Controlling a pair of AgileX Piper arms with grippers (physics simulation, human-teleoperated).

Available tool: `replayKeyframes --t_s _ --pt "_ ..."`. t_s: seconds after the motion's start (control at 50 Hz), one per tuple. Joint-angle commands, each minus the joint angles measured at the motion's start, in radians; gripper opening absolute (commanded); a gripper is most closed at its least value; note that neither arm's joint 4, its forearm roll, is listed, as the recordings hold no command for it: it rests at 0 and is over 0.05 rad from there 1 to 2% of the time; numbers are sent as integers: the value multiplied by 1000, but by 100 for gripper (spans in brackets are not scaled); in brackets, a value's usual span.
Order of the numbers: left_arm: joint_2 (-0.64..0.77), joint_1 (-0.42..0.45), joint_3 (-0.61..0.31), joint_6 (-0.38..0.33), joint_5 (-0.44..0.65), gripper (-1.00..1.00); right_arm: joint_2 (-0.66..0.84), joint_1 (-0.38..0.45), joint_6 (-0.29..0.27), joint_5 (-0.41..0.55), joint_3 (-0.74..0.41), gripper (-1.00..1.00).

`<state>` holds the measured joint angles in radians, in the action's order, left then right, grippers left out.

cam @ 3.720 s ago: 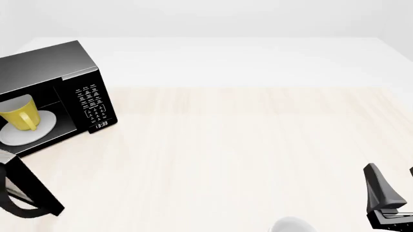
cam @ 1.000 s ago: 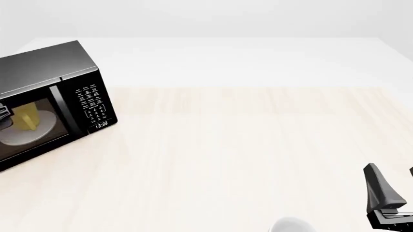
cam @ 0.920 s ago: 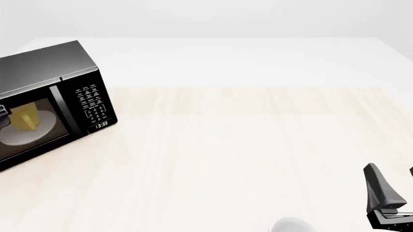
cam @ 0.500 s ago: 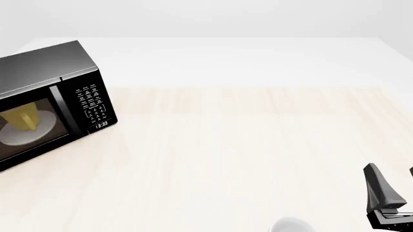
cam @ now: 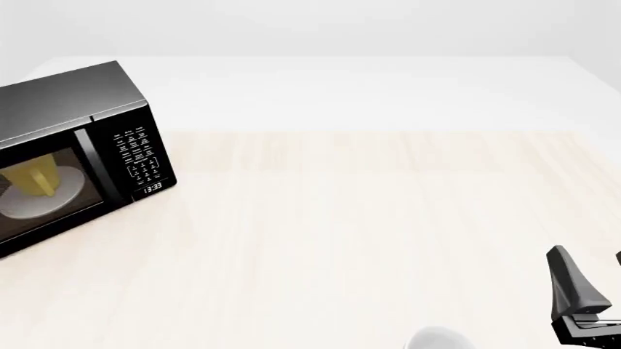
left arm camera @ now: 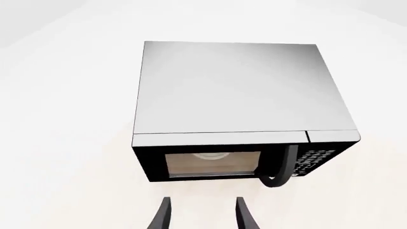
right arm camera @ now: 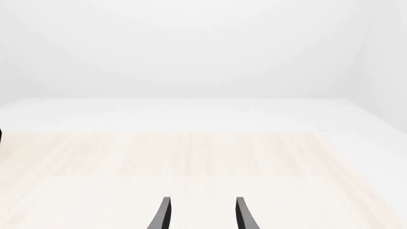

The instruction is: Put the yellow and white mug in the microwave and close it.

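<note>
The black microwave (cam: pixel 87 138) stands at the table's far left with its door shut. Through the dark window the yellow and white mug (cam: pixel 39 178) shows dimly, standing on the white turntable plate (cam: pixel 29 203). In the left wrist view the microwave (left arm camera: pixel 235 90) lies just ahead of my left gripper (left arm camera: pixel 200 201), which is open, holds nothing and is a short way back from the door handle (left arm camera: pixel 283 167). The left gripper is out of the front view. My right gripper (cam: pixel 587 254) rests open at the near right, and its wrist view shows the right gripper (right arm camera: pixel 200 201) holding nothing.
An all-white cup (cam: pixel 437 339) peeks in at the front view's bottom edge, left of the right gripper. The light wooden table (cam: pixel 369 218) stretches from the microwave to the right arm. A white wall rises behind the table.
The microwave door, open 3.7 s ago, is now shut with the mug inside. The left gripper, at the door's left edge a second ago, has drawn back out of the front view. The right arm stayed still.
</note>
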<state>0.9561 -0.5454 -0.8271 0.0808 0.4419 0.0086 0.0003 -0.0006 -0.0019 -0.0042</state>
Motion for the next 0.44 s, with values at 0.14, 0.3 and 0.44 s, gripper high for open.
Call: replayKeyframes --t_s 0.14,0.3,0.44 --pt "-144 4 -21 24 117 100 0 0 0 0 0 100" --pt "-221 -3 -42 29 153 100 0 0 0 0 0 100" --pt "-290 -11 -50 27 215 100 0 0 0 0 0 100"
